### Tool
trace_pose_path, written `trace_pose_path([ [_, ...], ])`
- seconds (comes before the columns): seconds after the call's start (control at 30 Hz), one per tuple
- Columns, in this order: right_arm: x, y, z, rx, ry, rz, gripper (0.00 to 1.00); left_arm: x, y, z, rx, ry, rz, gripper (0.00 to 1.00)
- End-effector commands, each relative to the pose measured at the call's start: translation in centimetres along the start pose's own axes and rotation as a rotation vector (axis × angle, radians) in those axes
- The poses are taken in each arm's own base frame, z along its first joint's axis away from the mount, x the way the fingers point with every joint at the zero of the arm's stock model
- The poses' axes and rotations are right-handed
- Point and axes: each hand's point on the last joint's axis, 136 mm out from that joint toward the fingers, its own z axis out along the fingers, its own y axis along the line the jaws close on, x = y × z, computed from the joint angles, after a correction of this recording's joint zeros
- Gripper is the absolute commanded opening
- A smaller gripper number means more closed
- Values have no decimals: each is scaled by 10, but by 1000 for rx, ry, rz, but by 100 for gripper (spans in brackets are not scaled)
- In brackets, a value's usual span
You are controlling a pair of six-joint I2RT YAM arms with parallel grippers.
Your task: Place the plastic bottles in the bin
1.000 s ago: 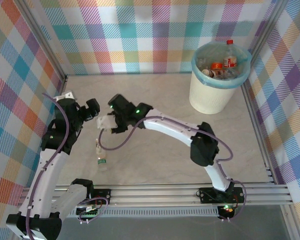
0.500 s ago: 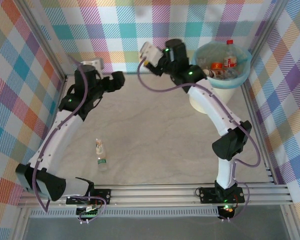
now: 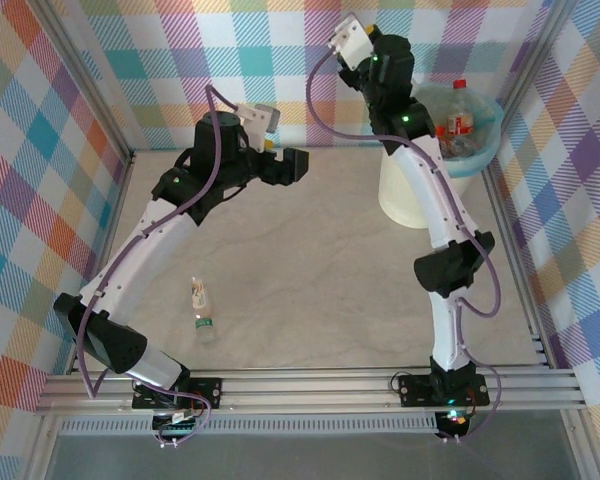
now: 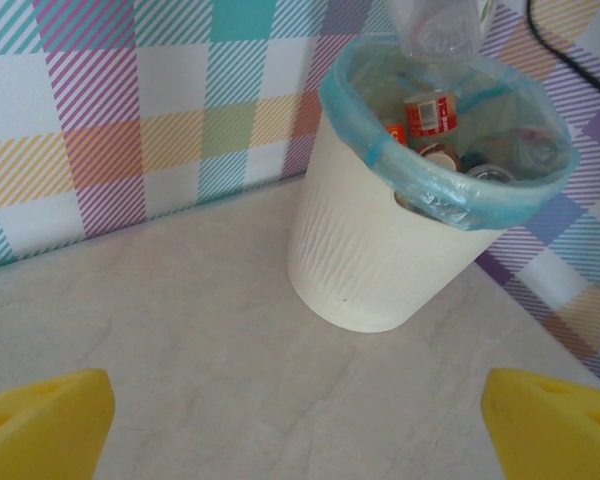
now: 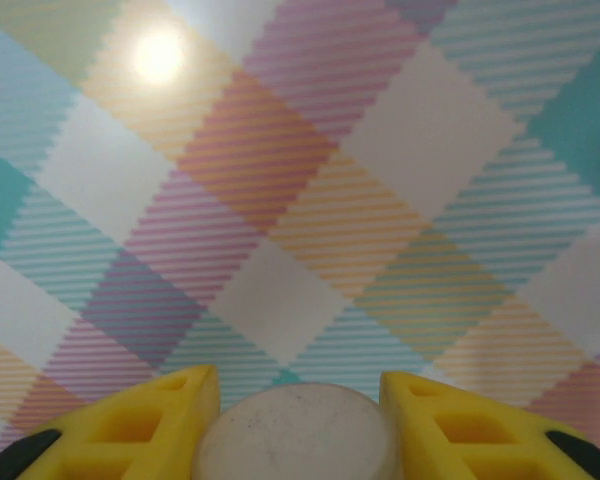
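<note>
Evidently mid-delivery, the right gripper (image 5: 298, 385) pinches a clear bottle (image 5: 298, 438) near the bin (image 4: 370, 270), needing to clear its rim and release; the left gripper (image 4: 295, 390) stands spread, empty; another bottle (image 3: 200, 308) lies on the table (image 3: 330, 280).
</note>
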Motion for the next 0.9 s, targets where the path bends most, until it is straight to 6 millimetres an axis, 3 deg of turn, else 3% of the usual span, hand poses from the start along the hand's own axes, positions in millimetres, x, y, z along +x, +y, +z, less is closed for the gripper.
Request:
trace_pose_path([
  [0.0,31,-11,8,108,130,24,43,-1,1,-4,-11,10,46,95],
  [0.27,74,-18,10,222,248,71,44,3,5,-8,-36,18,73,97],
  [0.4,83,-25,7,276,253,79,50,5,6,-11,-44,15,80,98],
  [0.63,99,-37,0,316,318,127,52,3,12,-17,-76,5,97,99],
  [0.73,115,-46,-7,375,385,141,57,-2,16,-24,-89,-10,96,99],
  [0.87,118,-48,-17,390,377,154,66,0,17,-26,-92,-15,85,100],
])
